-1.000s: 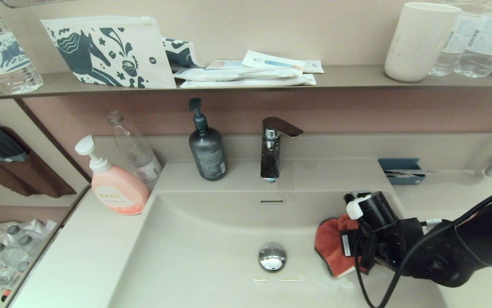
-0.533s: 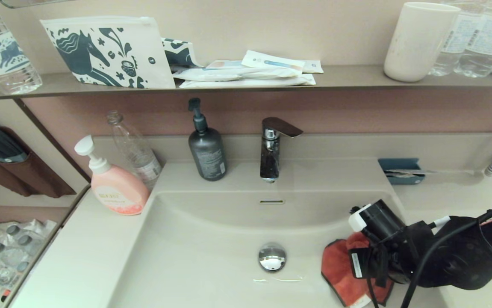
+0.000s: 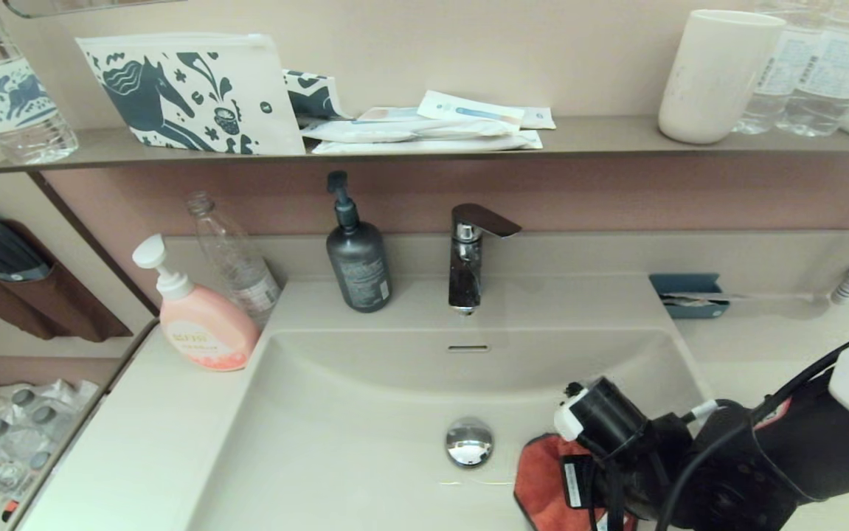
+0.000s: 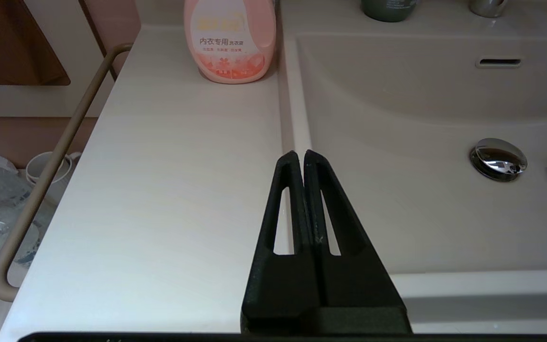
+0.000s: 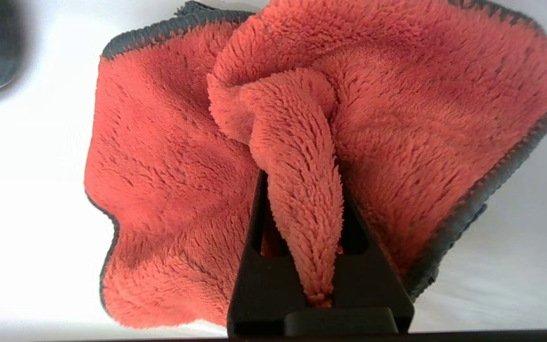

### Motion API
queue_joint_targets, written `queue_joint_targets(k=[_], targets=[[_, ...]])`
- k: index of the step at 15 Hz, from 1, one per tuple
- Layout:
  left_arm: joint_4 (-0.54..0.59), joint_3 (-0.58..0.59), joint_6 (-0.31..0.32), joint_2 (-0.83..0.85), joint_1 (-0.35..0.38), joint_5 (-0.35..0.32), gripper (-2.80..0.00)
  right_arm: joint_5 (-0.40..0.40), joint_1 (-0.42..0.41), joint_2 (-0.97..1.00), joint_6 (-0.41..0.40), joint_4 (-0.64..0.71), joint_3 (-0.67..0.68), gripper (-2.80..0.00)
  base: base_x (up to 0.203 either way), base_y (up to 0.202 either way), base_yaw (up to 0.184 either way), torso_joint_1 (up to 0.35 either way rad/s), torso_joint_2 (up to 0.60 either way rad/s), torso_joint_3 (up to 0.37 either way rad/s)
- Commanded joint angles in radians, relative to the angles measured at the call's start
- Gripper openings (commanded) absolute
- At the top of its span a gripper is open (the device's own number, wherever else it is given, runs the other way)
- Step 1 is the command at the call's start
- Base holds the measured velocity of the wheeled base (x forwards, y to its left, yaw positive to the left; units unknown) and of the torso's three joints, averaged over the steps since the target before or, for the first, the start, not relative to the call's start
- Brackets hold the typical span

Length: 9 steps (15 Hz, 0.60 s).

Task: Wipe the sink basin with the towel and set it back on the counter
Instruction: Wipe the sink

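Towel (image 3: 542, 483) lies spread on the floor of the sink basin (image 3: 365, 413), front-right part, just right of the chrome drain plug (image 3: 469, 442). Right gripper (image 5: 302, 190) pinches a raised fold of towel between its fingers, rest of cloth flat against the basin floor. Left gripper (image 4: 300, 159) parked with fingers pressed together, holding nothing, hovering over the counter (image 4: 178, 190) by the basin's left rim.

Judgement: wiping in progress, not near done. To wipe well, keep the cloth pressed flat and drag in broad strokes, don't lift so it bunches. Steer around the drain plug so the edging doesn't snag.

Room: basin floor left of the drain is open, curved back wall under the overflow slot (image 3: 468, 347) too. Near right wall is close to the arm. Pink bottle (image 3: 199, 324) on the left counter, well apart.
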Motion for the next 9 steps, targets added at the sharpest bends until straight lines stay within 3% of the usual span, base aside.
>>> queue_joint_targets(k=[1,3,5,9], targets=[[0.000,0.000,0.000,0.002,0.000,0.000,-2.80,0.005,0.058,0.100,0.018,-0.017,-0.038,-2.80,0.000,0.000,0.000,0.000,0.00,0.000],[0.000,0.000,0.000,0.002,0.000,0.000,-2.80,0.013,0.091,0.138,0.049,-0.022,-0.113,-2.80,0.000,0.000,0.000,0.000,0.00,0.000],[0.000,0.000,0.000,0.002,0.000,0.000,-2.80,0.070,0.121,0.172,0.070,-0.021,-0.180,-2.80,0.000,0.000,0.000,0.000,0.00,0.000],[0.000,0.000,0.000,0.002,0.000,0.000,-2.80,0.087,0.197,0.286,0.094,-0.012,-0.320,-2.80,0.000,0.000,0.000,0.000,0.00,0.000]])
